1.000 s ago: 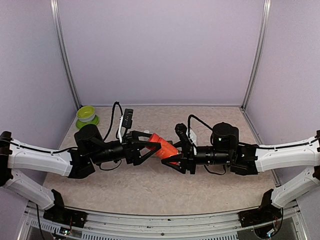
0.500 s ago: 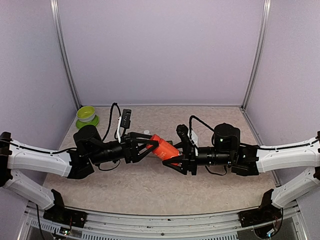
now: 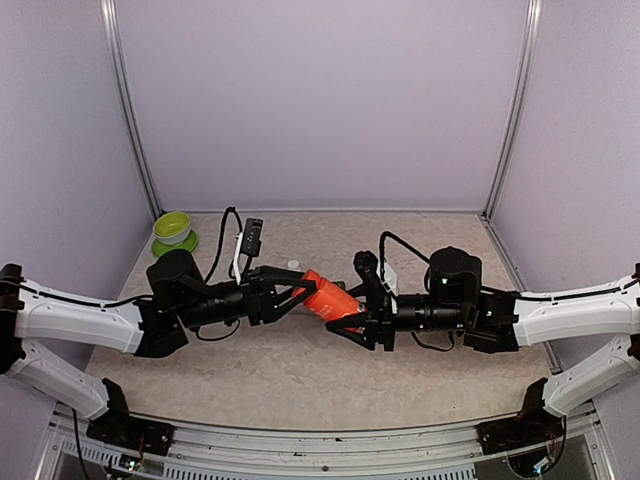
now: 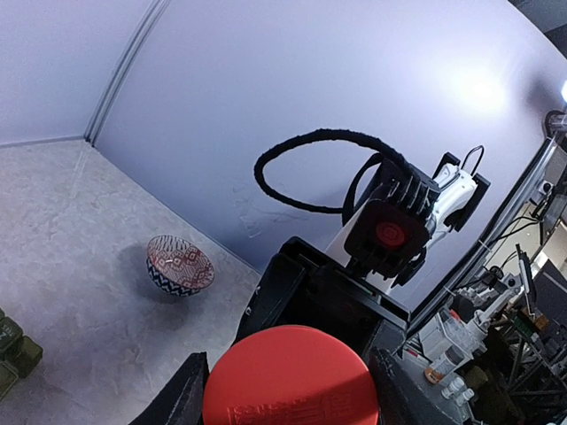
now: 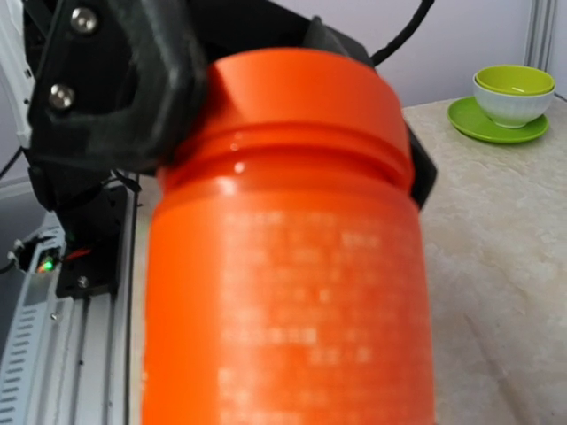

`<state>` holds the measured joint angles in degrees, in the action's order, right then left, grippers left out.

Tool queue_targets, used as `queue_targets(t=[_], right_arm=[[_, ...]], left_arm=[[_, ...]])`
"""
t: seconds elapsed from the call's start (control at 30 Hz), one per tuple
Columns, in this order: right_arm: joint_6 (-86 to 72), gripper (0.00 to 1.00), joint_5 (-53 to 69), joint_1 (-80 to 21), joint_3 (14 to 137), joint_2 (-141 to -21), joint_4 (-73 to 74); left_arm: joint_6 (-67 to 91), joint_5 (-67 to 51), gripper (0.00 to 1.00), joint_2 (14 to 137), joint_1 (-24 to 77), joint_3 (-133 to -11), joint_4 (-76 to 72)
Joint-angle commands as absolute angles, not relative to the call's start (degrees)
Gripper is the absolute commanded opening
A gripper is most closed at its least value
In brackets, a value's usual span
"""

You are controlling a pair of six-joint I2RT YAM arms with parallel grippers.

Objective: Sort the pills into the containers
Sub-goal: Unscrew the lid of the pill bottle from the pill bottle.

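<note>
As the left gripper (image 3: pixel 298 292), spread wide a second ago, narrows its fingers onto the cap (image 4: pixel 291 376) of the orange pill bottle (image 3: pixel 328 300), the right gripper (image 3: pixel 347 313) clasps the bottle's body above the table (image 3: pixel 300 375). The dark green containers (image 4: pixel 13 347) show at the left wrist view's lower left edge.

Orange pill bottle (image 3: pixel 325 298) tilted, mid-air, cap (image 4: pixel 291 376) leftward. Dark green containers (image 4: pixel 13 347) cropped at left wrist view's lower-left edge.
</note>
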<state>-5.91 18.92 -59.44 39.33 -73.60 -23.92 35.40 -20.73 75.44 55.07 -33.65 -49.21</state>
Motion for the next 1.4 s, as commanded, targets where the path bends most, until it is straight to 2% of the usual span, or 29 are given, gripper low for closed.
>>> queue_targets(t=[0.0, 0.33, 0.67, 0.7, 0.9, 1.07, 1.2, 1.37], right_arm=[[-2.3, 0.29, 16.5, -58.9, 37.3, -72.3, -25.2], [0.7, 0.29, 12.0, -58.9, 35.7, -73.7, -27.6], [1.3, 0.28, 9.8, -58.9, 35.2, -74.6, -29.7], [1.3, 0.28, 9.8, -58.9, 35.3, -74.6, -29.7], [0.9, 0.28, 11.7, -58.9, 35.8, -74.6, -29.5], [0.3, 0.28, 13.6, -58.9, 35.9, -74.0, -29.2], [-0.1, 0.28, 15.8, -59.0, 36.3, -73.4, -28.9], [-2.3, 0.28, 24.1, -59.0, 38.0, -74.0, -28.5]], left_arm=[[38.9, -19.7, 0.43, 74.6, 54.4, -34.9, -46.7], [40.7, -9.2, 0.43, 69.8, 54.4, -35.6, -35.5], [45.5, -6.0, 0.41, 69.5, 54.6, -35.7, -33.5], [45.6, -6.0, 0.43, 69.6, 54.6, -35.7, -33.5], [44.5, -6.9, 0.73, 70.0, 54.8, -35.8, -35.1], [42.5, -7.3, 0.90, 69.4, 54.9, -35.6, -35.8], [39.3, -9.3, 0.99, 69.6, 54.9, -36.2, -36.4], [31.5, -18.9, 0.99, 70.5, 54.8, -36.3, -40.7]])
